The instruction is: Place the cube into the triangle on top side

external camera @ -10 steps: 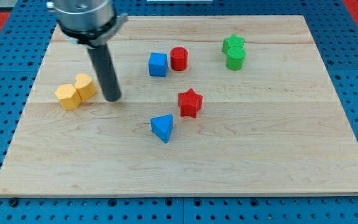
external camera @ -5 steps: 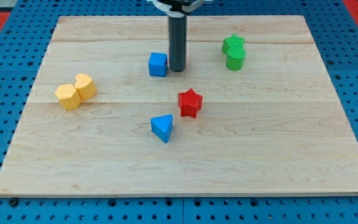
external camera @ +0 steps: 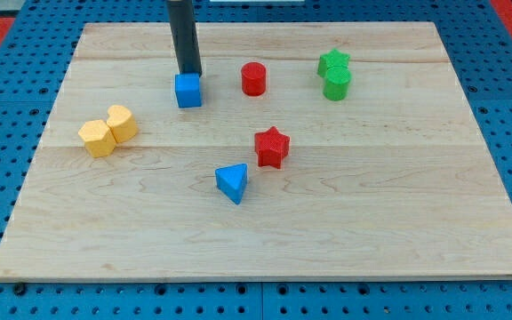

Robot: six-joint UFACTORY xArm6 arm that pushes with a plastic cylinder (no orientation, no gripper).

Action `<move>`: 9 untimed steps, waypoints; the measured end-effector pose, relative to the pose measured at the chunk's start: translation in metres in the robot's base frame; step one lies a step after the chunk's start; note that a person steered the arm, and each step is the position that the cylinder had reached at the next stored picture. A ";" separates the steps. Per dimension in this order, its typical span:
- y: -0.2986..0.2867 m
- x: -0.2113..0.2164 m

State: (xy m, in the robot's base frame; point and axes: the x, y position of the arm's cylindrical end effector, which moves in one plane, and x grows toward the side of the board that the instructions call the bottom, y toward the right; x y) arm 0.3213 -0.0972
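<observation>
The blue cube sits on the wooden board in the upper left-middle. My tip is right at the cube's top edge, touching or nearly touching it. The blue triangle lies near the board's middle, below and to the right of the cube, well apart from it. The rod comes down from the view's top.
A red cylinder stands right of the cube. A red star sits just up-right of the triangle. A green star and green cylinder are at upper right. A yellow hexagon and a yellow heart-like block are at left.
The rod swept from the left to between the cube and red cylinder, then over to the cube's top side. The blue cube slid left, away from the red cylinder.
</observation>
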 end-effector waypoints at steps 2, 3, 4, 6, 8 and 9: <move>-0.001 0.051; -0.018 0.036; -0.021 0.056; -0.014 0.126; 0.023 0.129; 0.024 0.099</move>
